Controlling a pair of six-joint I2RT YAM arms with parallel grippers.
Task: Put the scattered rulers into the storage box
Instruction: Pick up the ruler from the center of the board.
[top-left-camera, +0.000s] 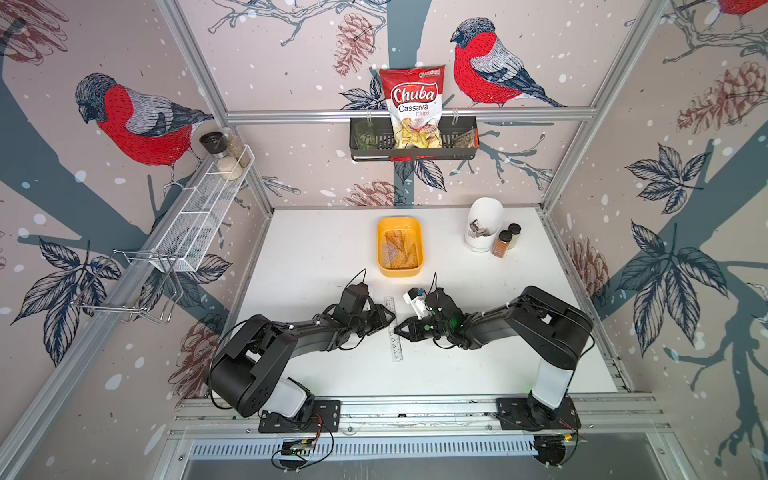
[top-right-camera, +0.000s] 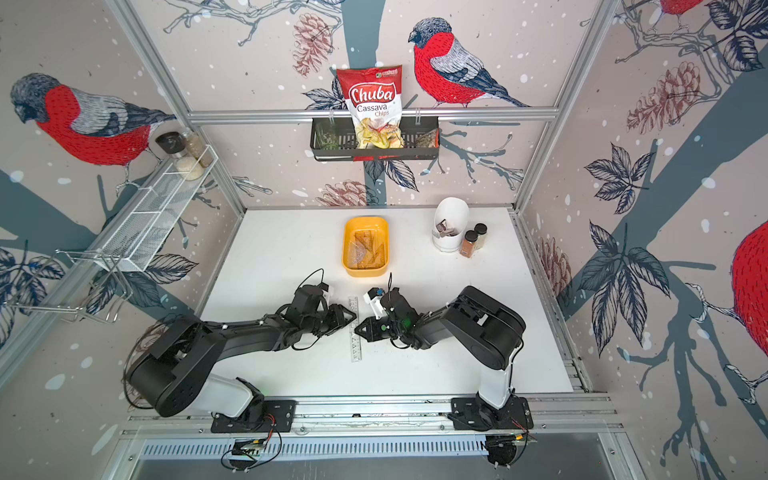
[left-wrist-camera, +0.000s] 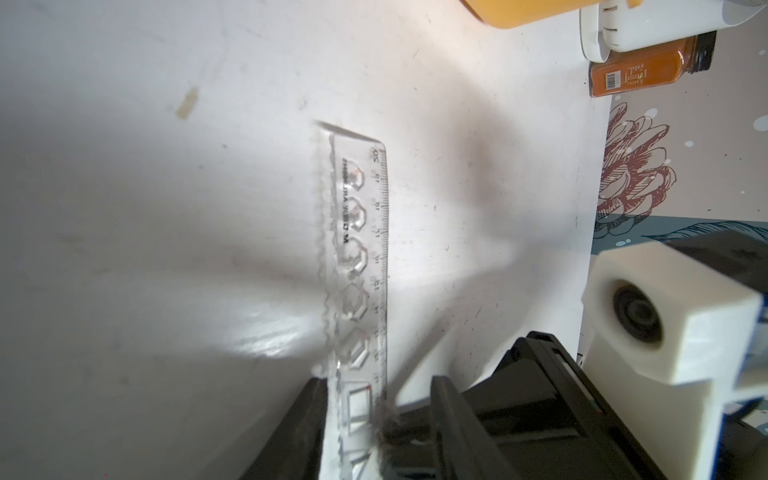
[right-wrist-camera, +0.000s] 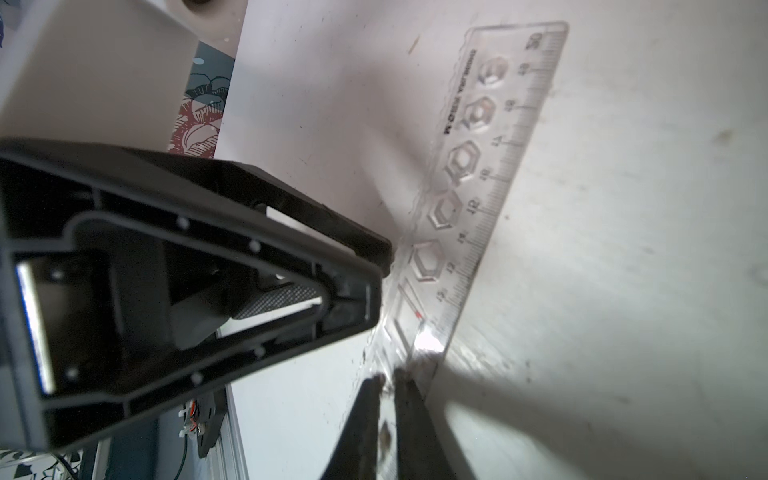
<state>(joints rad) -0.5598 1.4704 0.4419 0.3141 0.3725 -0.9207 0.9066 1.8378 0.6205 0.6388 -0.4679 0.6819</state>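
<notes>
Beneath meeting jaws, the clear ruler (top-left-camera: 396, 349) is partly hidden.

Both top views: middle of the clear plastic stencil ruler (top-left-camera: 397, 348) (top-right-camera: 355, 349) hidden beneath the tips of left gripper (top-left-camera: 390, 319) and right gripper (top-left-camera: 398, 331). See-through rulers (top-left-camera: 401, 249) inside the far yellow-orange plastic tub (top-left-camera: 400, 271) overlap, too small to count. Left wrist view: ruler's near end cut off.

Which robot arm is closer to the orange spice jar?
Right. The right arm sits on the same side of the ruler as the orange spice jar; the left arm is on the ruler's other side, farther away.
</notes>
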